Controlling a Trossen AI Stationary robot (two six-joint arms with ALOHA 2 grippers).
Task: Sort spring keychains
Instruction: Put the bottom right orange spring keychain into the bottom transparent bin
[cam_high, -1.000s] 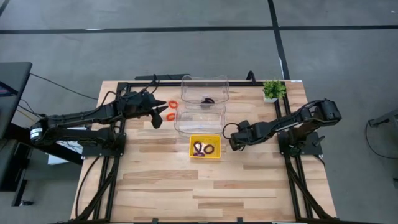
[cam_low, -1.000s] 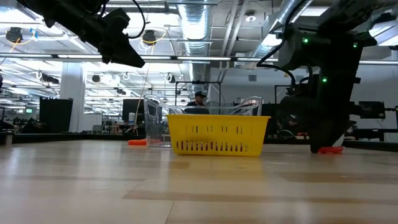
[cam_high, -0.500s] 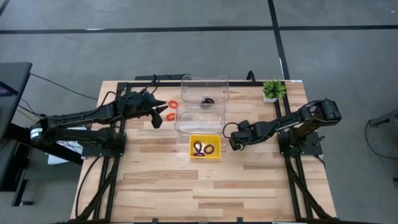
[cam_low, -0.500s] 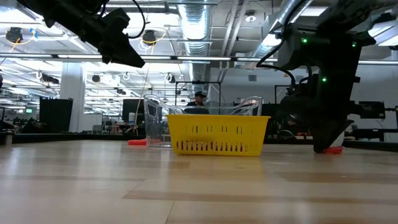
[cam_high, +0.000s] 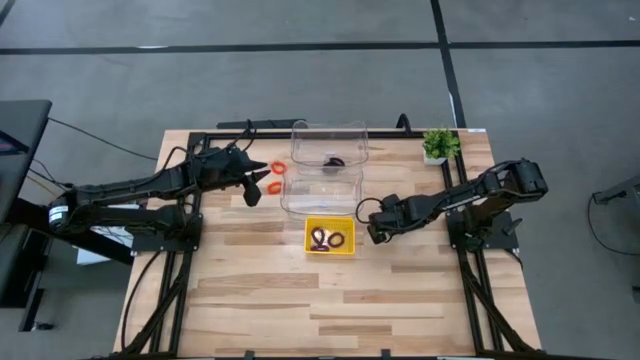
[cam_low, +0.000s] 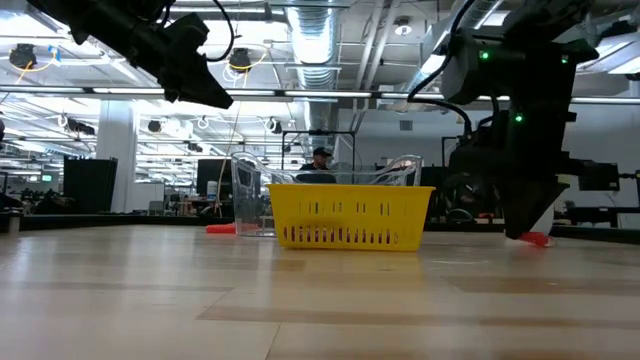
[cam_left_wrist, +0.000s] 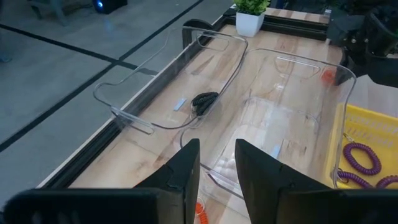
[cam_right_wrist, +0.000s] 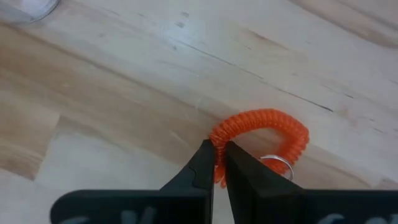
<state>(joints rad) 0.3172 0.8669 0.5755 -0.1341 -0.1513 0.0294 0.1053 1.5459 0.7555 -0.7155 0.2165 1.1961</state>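
Observation:
My right gripper (cam_high: 373, 231) is low over the table just right of the yellow tray (cam_high: 347, 249) and is shut on an orange-red spring keychain (cam_right_wrist: 267, 127), which also shows in the low view (cam_low: 537, 239). My left gripper (cam_high: 253, 190) hangs raised and open beside two more orange-red keychains (cam_high: 277, 167) (cam_high: 274, 187) lying flat on the table. Purple keychains (cam_high: 327, 239) lie in the yellow tray. A black keychain (cam_left_wrist: 204, 101) lies on the floor of the far clear bin (cam_high: 329, 128). My right gripper pinches the orange-red keychain's coil (cam_right_wrist: 219, 134) between its two fingertips, at the side of the loop away from the metal ring (cam_right_wrist: 275, 163). The fingers come from above, slanting down. Whether the loop is clear of the table I cannot tell.
Two clear bins, a far one and a near one (cam_high: 320, 205), stand side by side behind the yellow tray. A small potted plant (cam_high: 437, 143) sits at the table's far right corner. Bare wood stretches across the near half of the table (cam_high: 330, 300).
My right gripper has closed on the orange-red keychain.

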